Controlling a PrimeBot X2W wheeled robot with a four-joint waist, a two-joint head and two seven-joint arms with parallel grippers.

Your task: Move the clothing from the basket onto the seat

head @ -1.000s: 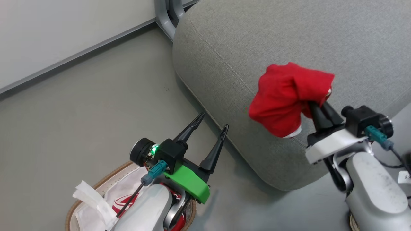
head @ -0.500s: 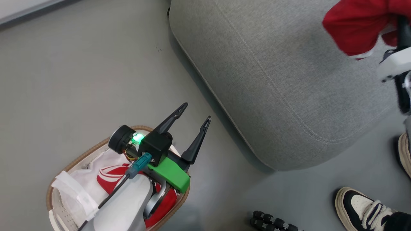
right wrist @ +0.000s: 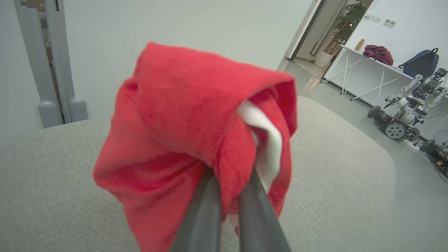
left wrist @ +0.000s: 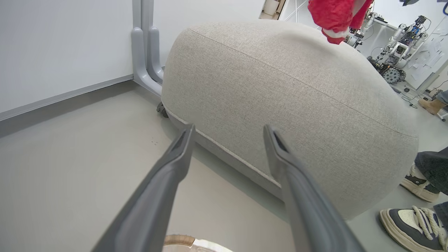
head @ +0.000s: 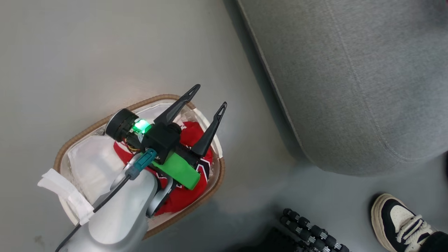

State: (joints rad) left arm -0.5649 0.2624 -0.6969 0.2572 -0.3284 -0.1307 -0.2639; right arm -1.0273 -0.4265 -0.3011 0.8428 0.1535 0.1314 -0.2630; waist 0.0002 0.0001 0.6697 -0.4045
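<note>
The clothing is in two places, no? What has just changed?
— Mostly the head camera has turned down toward the basket; the things themselves did not jump. It means, I think, that one piece is nearly delivered and the next one comes into attention.

And the left pincer?
— It hovers over the basket, spread wide and holding nothing, with its fingers pointing toward the seat. The jersey lies in the basket, beneath it and behind its fingertips.

And the right pincer?
— Its fingers are almost together and pinch the red top, which drapes over the tips. The seat is below and beyond it and seems apart from the cloth, so the release is not yet done.
</note>
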